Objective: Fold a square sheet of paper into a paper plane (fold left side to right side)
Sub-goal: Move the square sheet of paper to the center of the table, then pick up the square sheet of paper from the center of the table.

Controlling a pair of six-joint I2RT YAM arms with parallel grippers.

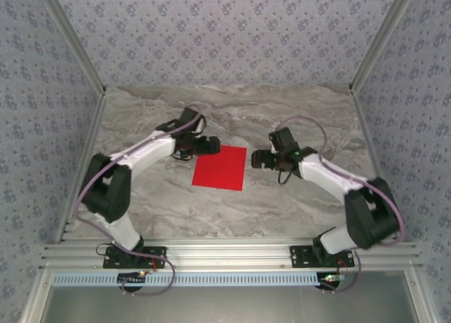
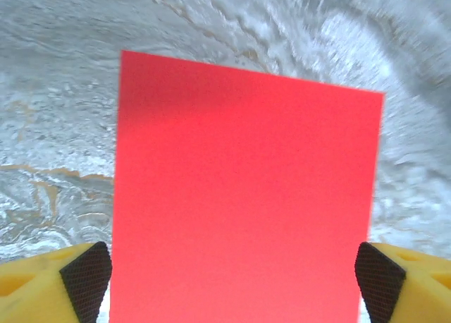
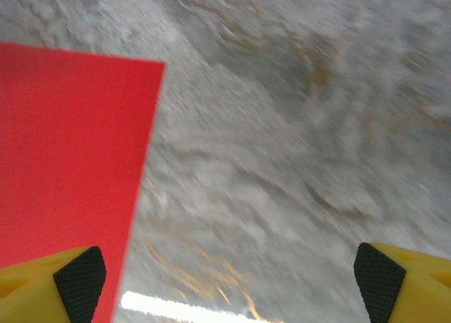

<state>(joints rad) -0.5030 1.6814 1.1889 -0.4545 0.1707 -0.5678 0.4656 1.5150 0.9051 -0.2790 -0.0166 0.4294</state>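
Note:
The square sheet of paper (image 1: 221,168) lies flat and unfolded on the marble table, bright red, between the two arms. My left gripper (image 1: 210,145) hovers at the sheet's upper left corner, jaws wide open. In the left wrist view the sheet of paper (image 2: 243,196) spans the whole gap between the yellow fingers (image 2: 84,277), whose black pads stand at either side of it. My right gripper (image 1: 258,159) is open just off the sheet's right edge. In the right wrist view the paper (image 3: 67,161) lies under the left finger (image 3: 79,281), with bare marble between the fingertips.
Grey marble tabletop (image 1: 232,210) surrounds the sheet on all sides. Patterned walls and aluminium posts (image 1: 373,48) enclose the back and sides. The aluminium rail (image 1: 225,256) with the arm bases runs along the near edge.

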